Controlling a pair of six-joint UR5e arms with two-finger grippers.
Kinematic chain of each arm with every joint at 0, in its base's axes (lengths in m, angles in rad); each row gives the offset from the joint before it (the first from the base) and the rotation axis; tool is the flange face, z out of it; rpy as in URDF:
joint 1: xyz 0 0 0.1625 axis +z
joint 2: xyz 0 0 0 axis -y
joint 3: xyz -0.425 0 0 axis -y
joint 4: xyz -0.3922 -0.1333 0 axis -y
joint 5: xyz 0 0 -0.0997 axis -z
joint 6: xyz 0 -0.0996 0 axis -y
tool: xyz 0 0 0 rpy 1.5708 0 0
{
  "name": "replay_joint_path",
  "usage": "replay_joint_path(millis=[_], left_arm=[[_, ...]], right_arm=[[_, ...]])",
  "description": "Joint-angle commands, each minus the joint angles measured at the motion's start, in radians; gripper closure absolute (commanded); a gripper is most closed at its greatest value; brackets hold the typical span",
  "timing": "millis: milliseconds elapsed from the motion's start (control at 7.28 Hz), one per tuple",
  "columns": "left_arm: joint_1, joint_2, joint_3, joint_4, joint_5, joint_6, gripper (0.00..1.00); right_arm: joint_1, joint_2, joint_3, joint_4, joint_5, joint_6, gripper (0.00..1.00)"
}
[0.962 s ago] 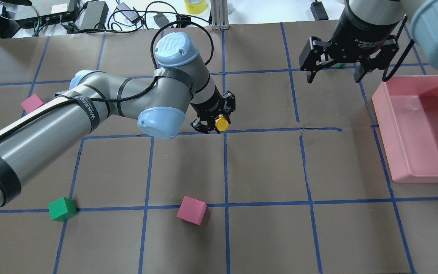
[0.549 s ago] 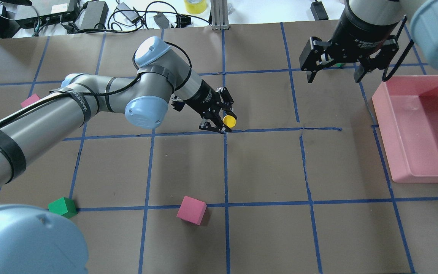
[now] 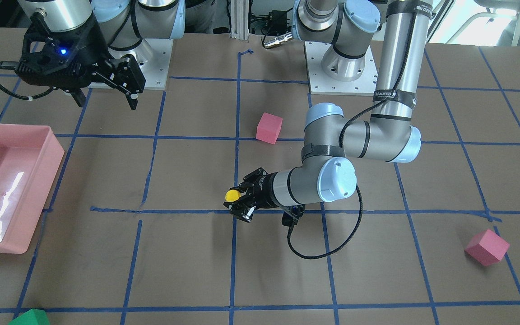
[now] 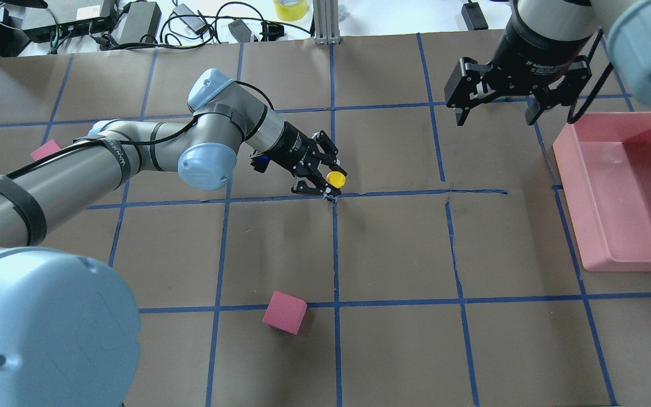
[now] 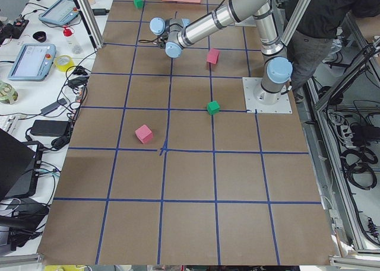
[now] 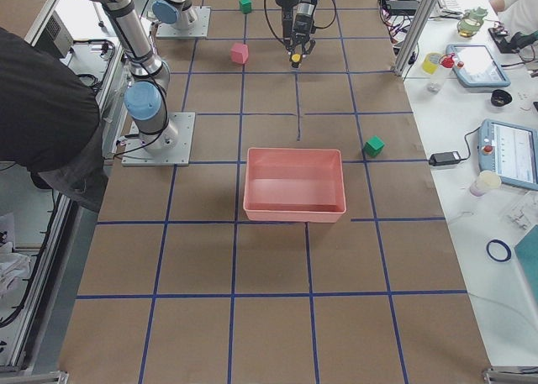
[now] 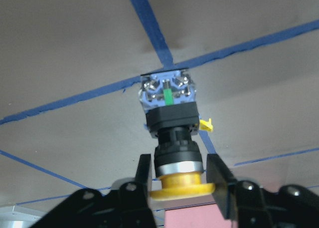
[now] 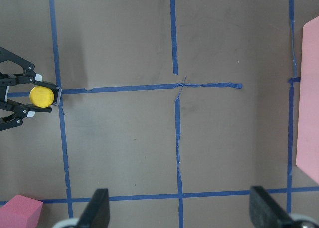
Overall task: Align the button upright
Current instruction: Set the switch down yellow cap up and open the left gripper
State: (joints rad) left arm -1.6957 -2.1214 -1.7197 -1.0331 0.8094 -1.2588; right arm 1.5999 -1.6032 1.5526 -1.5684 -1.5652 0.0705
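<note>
The button has a yellow cap point(image 4: 335, 179), a black body and a silvery-grey base point(image 7: 168, 92). My left gripper point(image 4: 330, 182) is shut on it just under the cap, and its fingers point(image 7: 143, 172) pinch the black neck. The gripper slants down, low over a blue tape crossing. The button stands cap up with its base at the crossing; I cannot tell whether it touches the table. The button also shows in the front view point(image 3: 231, 195) and the right wrist view point(image 8: 41, 96). My right gripper point(image 4: 496, 116) hangs open and empty, high at the far right.
A pink tray point(image 4: 571, 198) stands at the right edge. One pink cube point(image 4: 285, 312) lies near the front centre, another pink cube point(image 4: 46, 150) at the far left. A green cube point(image 3: 30, 317) sits near the far edge, beyond the right gripper.
My left arm has swung its wrist over so the gripper points more sideways and sits lower, carrying the button slightly right and down to the tape crossing. The right gripper has not moved.
</note>
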Motion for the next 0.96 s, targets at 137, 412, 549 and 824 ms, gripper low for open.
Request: replay_joint_path(millis=[137, 412, 549, 824], left_arm=[[0.001, -0.009, -0.001, 0.002, -0.012, 0.021, 0.02], [0.001, 0.023, 0.011, 0.014, 0.037, 0.030, 0.00], [-0.004, 0.064, 0.044, 0.016, 0.112, 0.065, 0.00], [-0.033, 0.209, 0.113, -0.086, 0.196, 0.071, 0.01]], right_arm=[[0.000, 0.002, 0.001, 0.001, 0.001, 0.000, 0.00], [0.000, 0.000, 0.001, 0.001, 0.001, 0.000, 0.00], [0.000, 0.000, 0.001, 0.001, 0.001, 0.000, 0.00], [0.000, 0.000, 0.001, 0.001, -0.001, 0.000, 0.00]])
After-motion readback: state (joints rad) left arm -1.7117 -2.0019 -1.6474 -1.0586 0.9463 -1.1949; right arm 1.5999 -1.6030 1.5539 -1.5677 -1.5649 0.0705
